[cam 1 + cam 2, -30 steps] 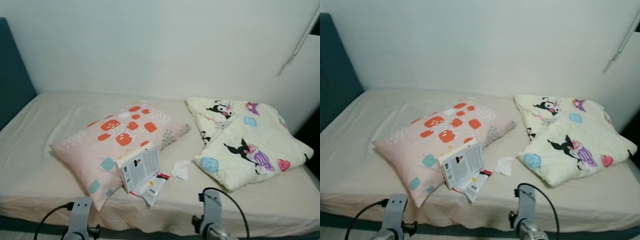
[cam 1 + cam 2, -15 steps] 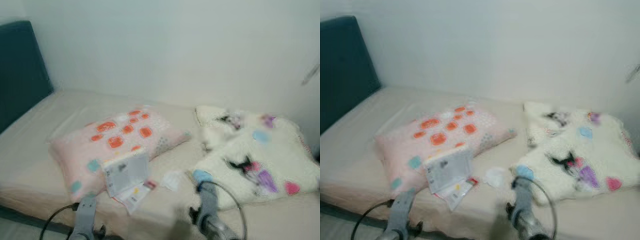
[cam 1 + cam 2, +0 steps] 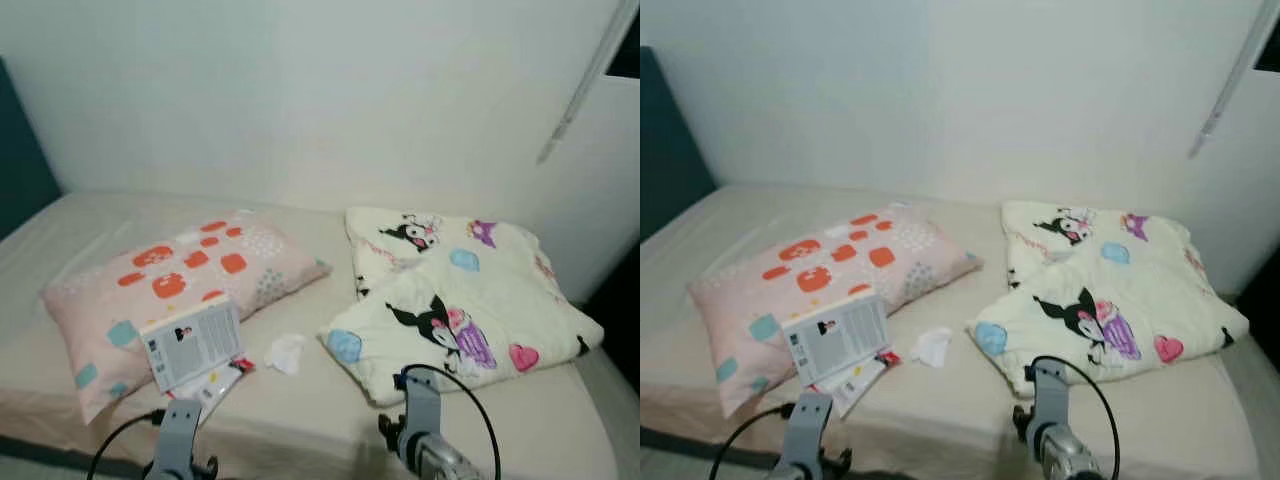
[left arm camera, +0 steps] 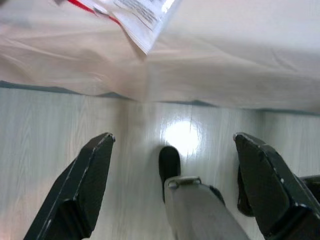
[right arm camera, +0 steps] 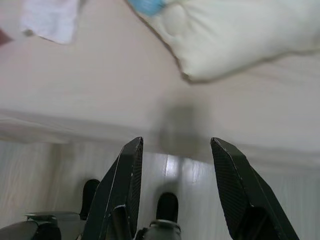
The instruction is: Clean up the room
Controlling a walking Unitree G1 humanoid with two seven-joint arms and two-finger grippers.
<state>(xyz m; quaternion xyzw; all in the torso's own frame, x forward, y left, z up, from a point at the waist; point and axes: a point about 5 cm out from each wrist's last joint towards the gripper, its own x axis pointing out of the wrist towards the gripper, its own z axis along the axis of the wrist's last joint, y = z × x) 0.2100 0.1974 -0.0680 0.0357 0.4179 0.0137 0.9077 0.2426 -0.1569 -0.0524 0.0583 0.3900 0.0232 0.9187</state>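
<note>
Ahead, crumpled tissue [image 3: 286, 352] on bed [image 3: 330, 410], beyond both parted end effectors [image 5: 175, 170]

Bed [image 3: 300, 395], beige sheet, against white wall; dark headboard at robot's left. On it, L to R: pink pillow [image 3: 170, 285] w/ orange & teal patches; closed book [image 3: 190, 343] leaning on pillow's front edge; flat packet [image 3: 215, 380] under book, near bed edge; crumpled white tissue [image 3: 287, 352] mid-bed; folded cream cartoon-print blanket [image 3: 455, 295] on right side.
</note>
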